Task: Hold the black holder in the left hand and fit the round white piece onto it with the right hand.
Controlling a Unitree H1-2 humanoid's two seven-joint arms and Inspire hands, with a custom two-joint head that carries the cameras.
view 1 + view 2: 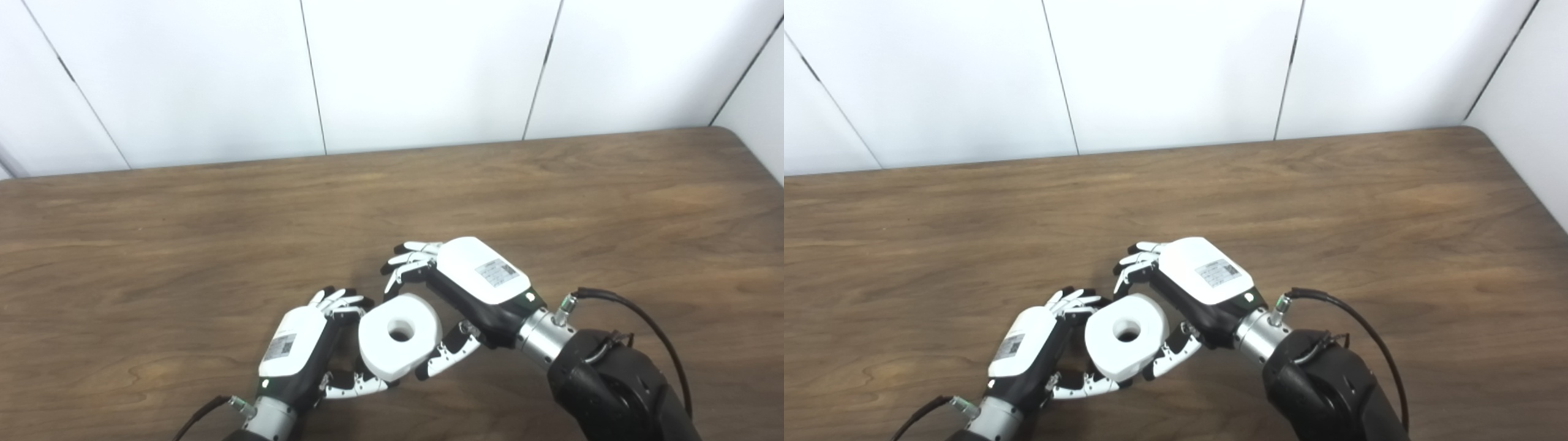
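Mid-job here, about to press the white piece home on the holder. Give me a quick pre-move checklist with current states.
1. Right hand grips the round white piece, fingers above and thumb below: ok.
2. Left hand closed at the piece's left side: ok.
3. Black holder visible and secure in the left hand: cannot tell, hidden behind the piece and hand.
4. Piece's centre hole faces the cameras and is unblocked: ok.
5. Hole lined up with the holder: cannot tell.
6. Table around the hands free of other items: ok.
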